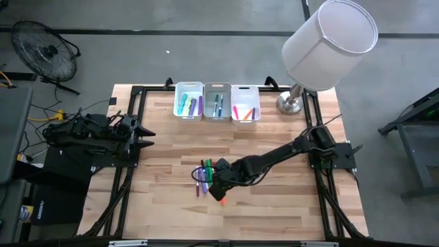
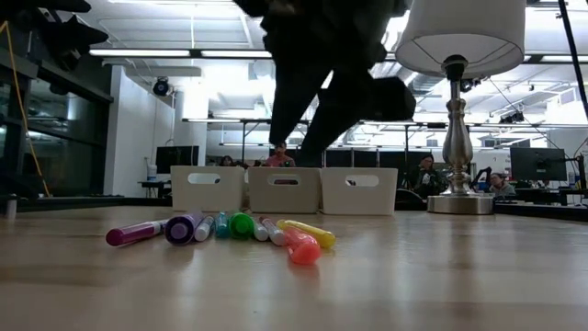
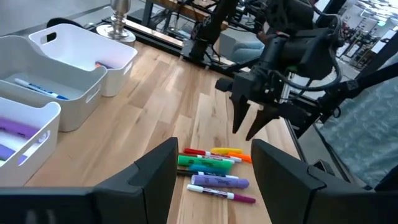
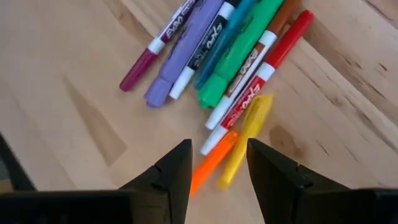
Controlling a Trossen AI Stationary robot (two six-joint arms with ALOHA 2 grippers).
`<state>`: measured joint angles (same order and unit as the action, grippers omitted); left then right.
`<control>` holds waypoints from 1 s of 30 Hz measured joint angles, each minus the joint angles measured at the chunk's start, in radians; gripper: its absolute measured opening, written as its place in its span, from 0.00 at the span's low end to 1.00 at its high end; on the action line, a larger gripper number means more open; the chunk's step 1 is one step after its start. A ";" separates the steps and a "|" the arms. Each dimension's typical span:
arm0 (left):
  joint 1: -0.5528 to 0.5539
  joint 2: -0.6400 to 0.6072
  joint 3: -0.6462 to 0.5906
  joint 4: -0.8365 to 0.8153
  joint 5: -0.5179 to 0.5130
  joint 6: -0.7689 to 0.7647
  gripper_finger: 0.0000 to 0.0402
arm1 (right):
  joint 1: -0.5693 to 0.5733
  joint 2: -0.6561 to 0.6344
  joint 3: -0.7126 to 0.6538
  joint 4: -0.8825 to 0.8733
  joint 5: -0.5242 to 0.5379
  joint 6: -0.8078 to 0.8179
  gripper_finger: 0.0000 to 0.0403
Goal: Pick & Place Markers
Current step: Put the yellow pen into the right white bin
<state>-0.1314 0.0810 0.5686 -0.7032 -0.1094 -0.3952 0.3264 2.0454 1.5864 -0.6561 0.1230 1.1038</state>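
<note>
1. The right claw (image 4: 217,168) hangs above the middle of the wooden surface (image 1: 274,199), its two fingers spread apart and holding nothing
2. A loose cluster of markers (image 4: 214,53) lies flat on the surface just ahead of and below that claw, side by side and mostly touching
3. In the right wrist view an orange marker (image 4: 211,163) lies in line with the gap between the fingers, with a yellow marker (image 4: 245,140) right beside it
4. Farther from the fingers in the same cluster are a red marker (image 4: 264,65), a green marker (image 4: 239,53), a purple marker (image 4: 186,53) and a thin magenta-tipped one (image 4: 149,53)
5. From the low view the claw is raised clear of the cluster, not touching any marker
6. Two white bins (image 1: 217,101) with a grey one between them stand in a row at the far edge of the surface, well apart from the cluster, each with some markers inside
7. A lamp (image 1: 322,48) stands next to the rightmost bin
8. The left claw (image 1: 143,136) waits at the left edge of the surface, fingers parted and empty, well apart from the cluster
</note>
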 joint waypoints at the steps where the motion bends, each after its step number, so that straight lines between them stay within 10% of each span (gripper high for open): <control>1: 0.000 0.000 0.000 -0.002 0.005 0.000 0.50 | 0.000 0.008 0.000 0.001 0.001 0.003 0.35; 30: 0.000 0.000 0.000 -0.002 0.024 0.002 0.50 | -0.013 0.153 0.006 -0.111 0.087 0.179 0.35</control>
<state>-0.1318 0.0807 0.5686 -0.7052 -0.0856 -0.3935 0.3132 2.1979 1.5919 -0.7669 0.2104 1.2829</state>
